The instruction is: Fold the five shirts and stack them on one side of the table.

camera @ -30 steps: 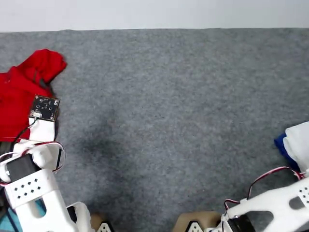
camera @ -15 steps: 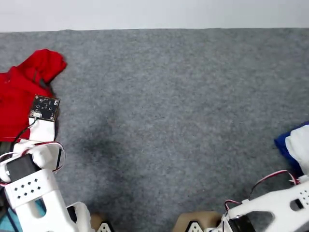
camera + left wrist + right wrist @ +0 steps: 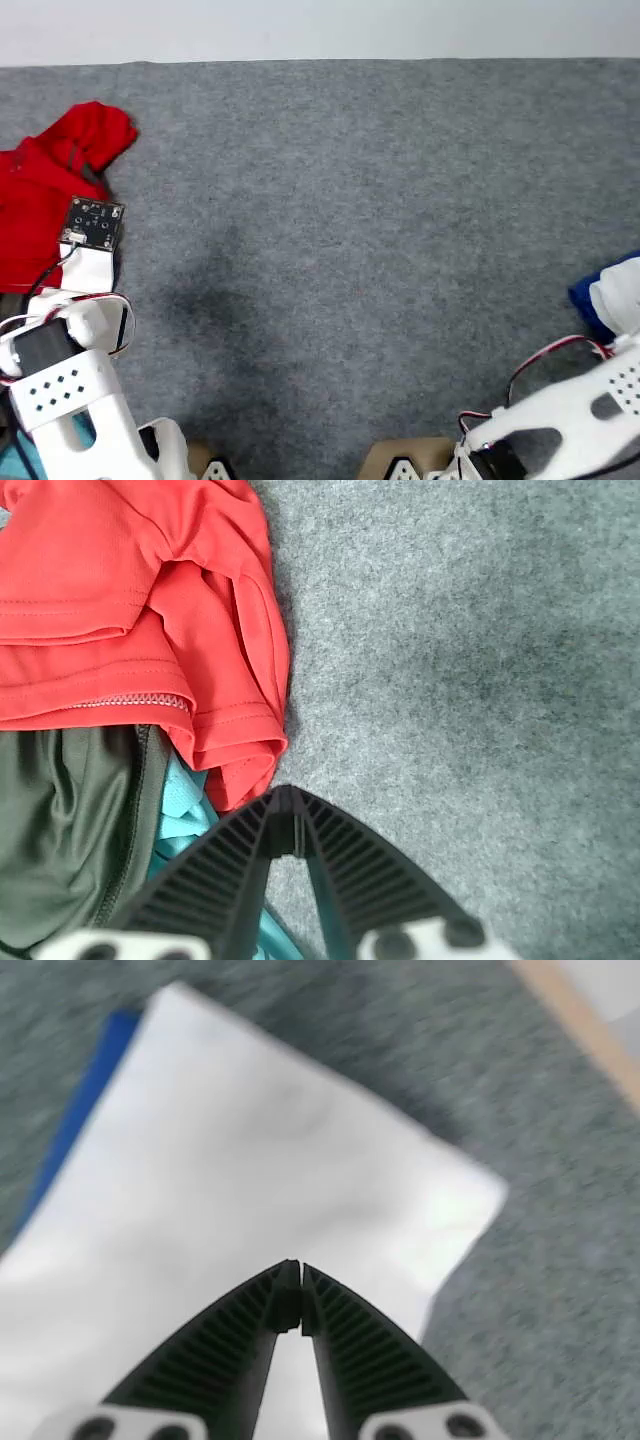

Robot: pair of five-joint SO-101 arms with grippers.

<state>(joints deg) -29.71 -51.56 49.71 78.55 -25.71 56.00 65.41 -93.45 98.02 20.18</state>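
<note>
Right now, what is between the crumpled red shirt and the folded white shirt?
Bare grey felt table cover lies between them, as the high view shows.

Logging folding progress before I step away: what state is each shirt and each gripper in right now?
red shirt: crumpled, unfolded.
dark shirt: bunched under the red one.
teal shirt: bunched, mostly covered.
white shirt: folded flat.
blue shirt: under the white one, mostly covered.
left gripper: shut, empty.
right gripper: shut, over the white shirt.
</note>
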